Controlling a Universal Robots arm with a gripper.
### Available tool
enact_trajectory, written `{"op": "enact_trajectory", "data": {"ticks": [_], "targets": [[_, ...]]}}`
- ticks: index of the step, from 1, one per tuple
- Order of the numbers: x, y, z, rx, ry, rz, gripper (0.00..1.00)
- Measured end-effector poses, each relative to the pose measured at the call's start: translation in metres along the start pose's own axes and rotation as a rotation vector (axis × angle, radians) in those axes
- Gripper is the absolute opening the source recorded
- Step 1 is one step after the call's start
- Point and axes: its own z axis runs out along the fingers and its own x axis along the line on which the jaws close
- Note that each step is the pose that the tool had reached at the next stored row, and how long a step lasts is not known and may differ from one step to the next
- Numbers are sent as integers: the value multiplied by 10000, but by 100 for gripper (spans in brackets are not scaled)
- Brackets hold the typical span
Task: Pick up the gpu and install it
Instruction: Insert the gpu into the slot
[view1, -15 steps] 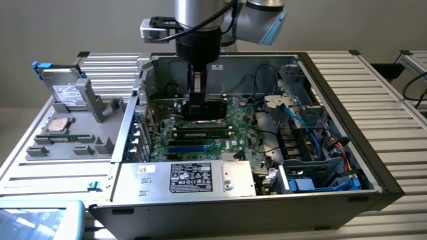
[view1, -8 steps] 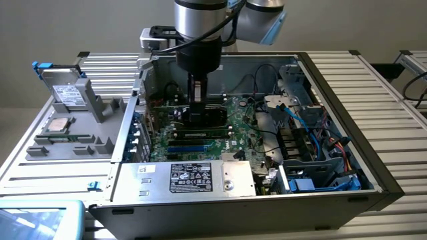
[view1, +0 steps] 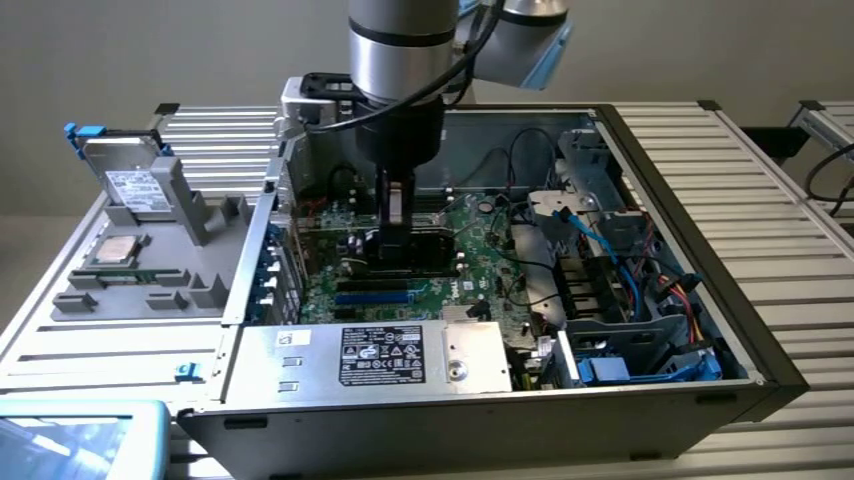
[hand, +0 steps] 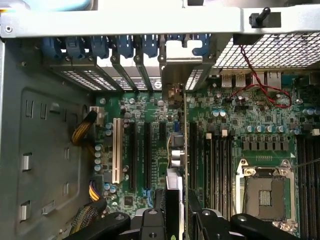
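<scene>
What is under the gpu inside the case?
The motherboard and its black expansion slots lie below the gpu, which the gripper holds edge-on. The card covers the slot straight beneath it, so seating cannot be judged.

Matt grey sheet-metal case (hand: 40, 125), smooth green motherboard (hand: 155, 150), blue plastic clips (hand: 100, 47), gpu (hand: 185, 140) with dull metal bracket (hand: 175, 65).
</scene>
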Motion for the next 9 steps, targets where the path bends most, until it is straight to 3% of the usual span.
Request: {"op": "enact_trajectory", "data": {"ticks": [9], "targets": [[-3, -11, 162, -89, 1, 0, 28]]}}
